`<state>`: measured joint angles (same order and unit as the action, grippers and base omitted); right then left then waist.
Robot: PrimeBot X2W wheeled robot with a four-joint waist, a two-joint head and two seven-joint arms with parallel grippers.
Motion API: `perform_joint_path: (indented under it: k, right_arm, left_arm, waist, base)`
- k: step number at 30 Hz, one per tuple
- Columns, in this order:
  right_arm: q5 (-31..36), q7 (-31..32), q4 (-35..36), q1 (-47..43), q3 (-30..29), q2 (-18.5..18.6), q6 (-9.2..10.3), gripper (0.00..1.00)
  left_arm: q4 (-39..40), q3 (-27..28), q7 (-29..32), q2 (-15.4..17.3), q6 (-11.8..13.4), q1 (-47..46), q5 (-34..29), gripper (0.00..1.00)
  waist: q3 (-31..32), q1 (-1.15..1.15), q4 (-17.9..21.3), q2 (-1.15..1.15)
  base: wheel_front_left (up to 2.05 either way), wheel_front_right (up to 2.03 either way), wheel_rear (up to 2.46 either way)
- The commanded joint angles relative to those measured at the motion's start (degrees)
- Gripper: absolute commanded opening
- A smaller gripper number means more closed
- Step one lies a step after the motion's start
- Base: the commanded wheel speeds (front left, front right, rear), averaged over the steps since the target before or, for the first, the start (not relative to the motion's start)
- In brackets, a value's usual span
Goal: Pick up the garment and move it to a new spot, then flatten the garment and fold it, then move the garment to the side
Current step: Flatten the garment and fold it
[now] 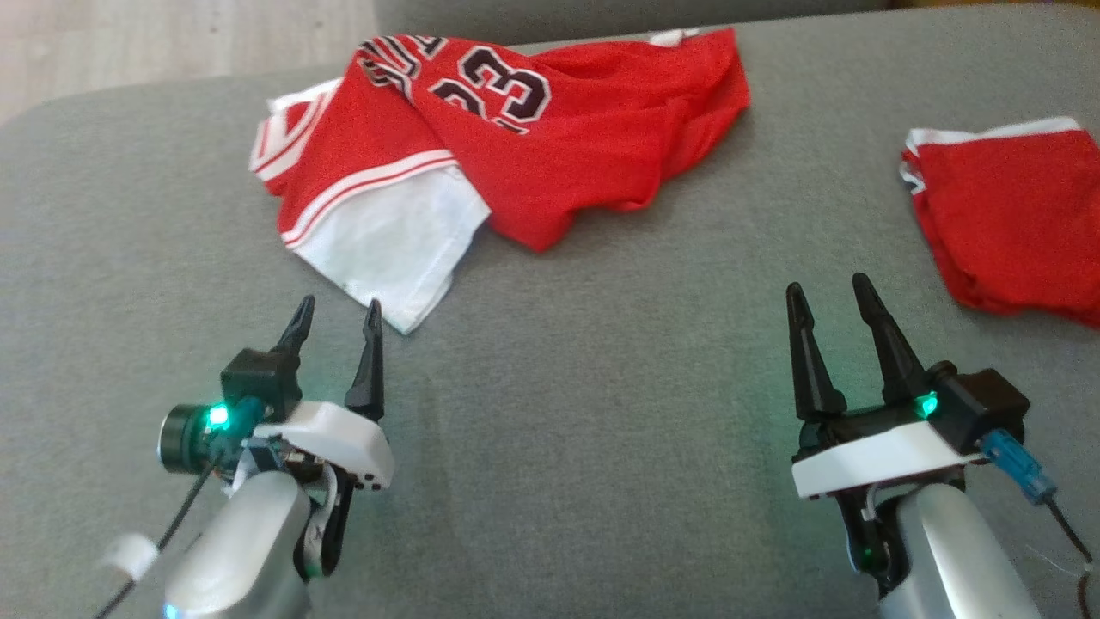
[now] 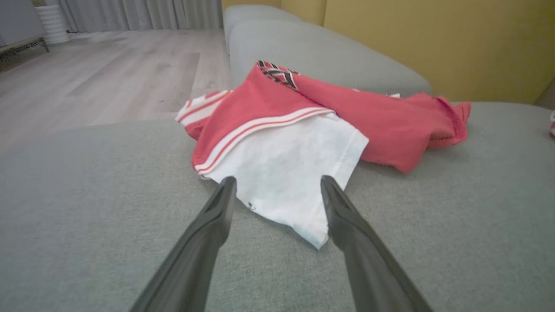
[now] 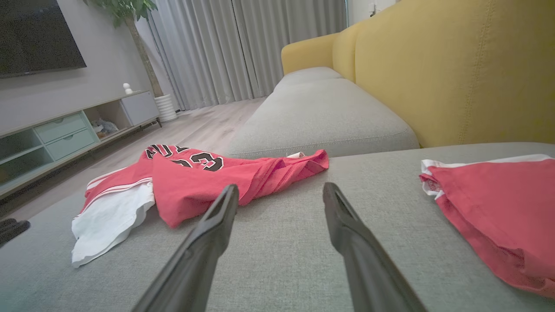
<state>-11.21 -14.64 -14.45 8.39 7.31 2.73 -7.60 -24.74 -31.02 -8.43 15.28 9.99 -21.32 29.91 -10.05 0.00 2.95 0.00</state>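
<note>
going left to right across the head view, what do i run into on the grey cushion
left gripper → crumpled red and white jersey → right gripper → folded red garment with white trim

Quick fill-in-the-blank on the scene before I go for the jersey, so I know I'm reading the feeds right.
1. The crumpled jersey shows the number ____.
2. The left tool is ____, its tips pointing at the jersey's white panel.
3. The folded red garment lies to the robot's ____ of the jersey.
4. Both garments rest on a ____ sofa cushion.

Missing words: 23; open; right; grey
</note>
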Motion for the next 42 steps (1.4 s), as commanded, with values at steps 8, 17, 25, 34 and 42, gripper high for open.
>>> perform_joint_path:
  k: [8,17,25,34,42]
  right_arm:
    - [-1.5,-0.4,2.5,1.9,2.1,0.1,0.11,1.00]
    - [-2.3,-0.4,2.7,2.3,2.2,0.1,0.11,1.00]
    - [-2.4,-0.4,2.6,2.2,1.5,0.1,0.11,1.00]
    - [-1.4,-0.4,2.0,1.4,0.4,0.1,0.11,1.00]
    - [-0.7,-0.4,1.5,-0.1,0.0,0.1,0.11,1.00]
  left_arm:
    - [-7.9,2.9,5.8,0.8,-1.5,-7.0,3.0,1.00]
    - [-17.3,3.5,8.9,0.2,-3.7,-10.6,5.6,1.00]
    - [-21.1,3.1,6.1,0.4,-5.1,-11.6,5.4,0.00]
    - [-18.3,4.0,-3.1,1.3,-4.3,-9.3,4.5,0.00]
    - [-10.4,6.5,-6.0,3.2,-0.5,-4.3,3.8,0.00]
  waist:
    - [-3.7,0.00,4.8,0.00]
    - [-5.1,0.00,7.6,0.00]
    - [-4.0,0.00,7.2,0.00]
    - [-0.4,0.00,3.1,0.00]
    - [2.6,0.00,-1.1,0.00]
  base:
    - [0.00,0.00,0.00]
    - [0.00,0.00,0.00]
    - [0.00,0.00,0.00]
    - [0.00,0.00,0.00]
    - [0.00,0.00,0.00]
